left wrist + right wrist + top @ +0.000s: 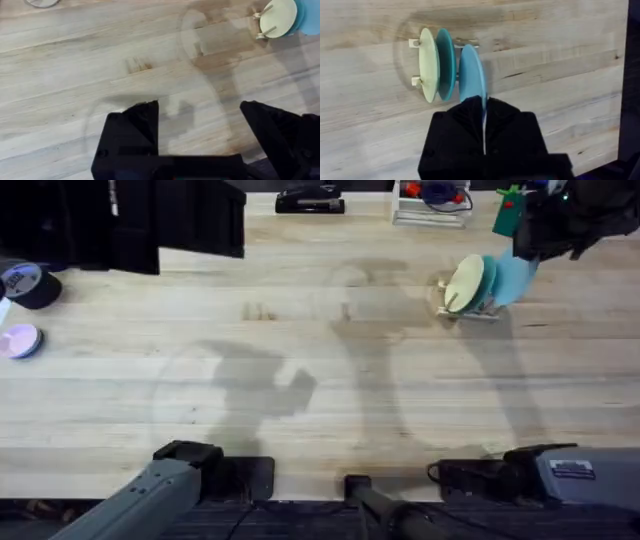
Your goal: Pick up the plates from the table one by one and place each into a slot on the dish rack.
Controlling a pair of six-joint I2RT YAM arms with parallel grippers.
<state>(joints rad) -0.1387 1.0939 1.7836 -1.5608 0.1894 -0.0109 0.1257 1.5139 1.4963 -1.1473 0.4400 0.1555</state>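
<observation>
Plates stand on edge in the dish rack (pixel 415 62) at the far right of the tabletop (pixel 300 360): a cream-yellow plate (pixel 427 65) at one end, the teal plate (pixel 446 64) just beside it, and the light sky-blue plate (pixel 470 75) last in the row. All three are upright and face the same way, parallel to each other, with their flat faces across the line of the rack, so the row runs along the rack's long axis. In the overhead view the cream-yellow plate faces left and toward the camera, and the blue ones sit behind it to the right.

The right hand (pixel 484 117) has its black fingers closed on the rim of the light sky-blue plate, gripping it edge-on from above; the plate sits beside the teal one, though whether its lower edge rests in a slot is hidden. The left hand (pixel 200 125) hangs over bare planks nearer the bases, its two fingers spread wide apart with nothing between them.

No writing can be read on the plates or the rack. A white label on the right arm's housing is too small to make out.
</observation>
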